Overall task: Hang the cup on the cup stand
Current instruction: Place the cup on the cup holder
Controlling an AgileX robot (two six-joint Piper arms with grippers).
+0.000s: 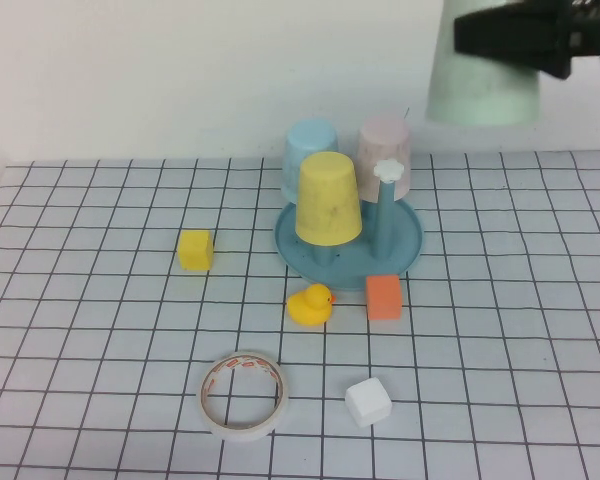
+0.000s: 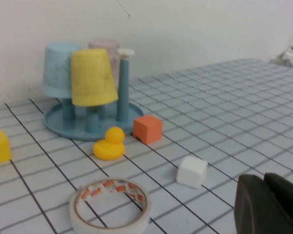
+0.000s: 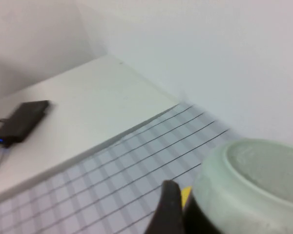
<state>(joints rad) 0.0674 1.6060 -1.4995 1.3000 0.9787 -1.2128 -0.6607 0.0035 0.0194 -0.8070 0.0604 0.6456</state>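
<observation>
High view: the right gripper (image 1: 540,40) grasps the cup (image 1: 483,85), upside down, held aloft at far right, well above the cup stand (image 1: 410,235). The yellow cup (image 1: 328,198), blue cup (image 1: 310,150) and pink cup (image 1: 385,145) fill three pegs.
Left wrist view: the left gripper (image 2: 271,204) sits clenched and empty, low at the near side, near the white cube.
Right wrist view: a finger (image 3: 168,207) presses the cup's wall.
Risk: the flower-tipped peg (image 1: 388,172) stands between crowded cups; a misaligned descent could knock neighbours or catch the rim.
</observation>
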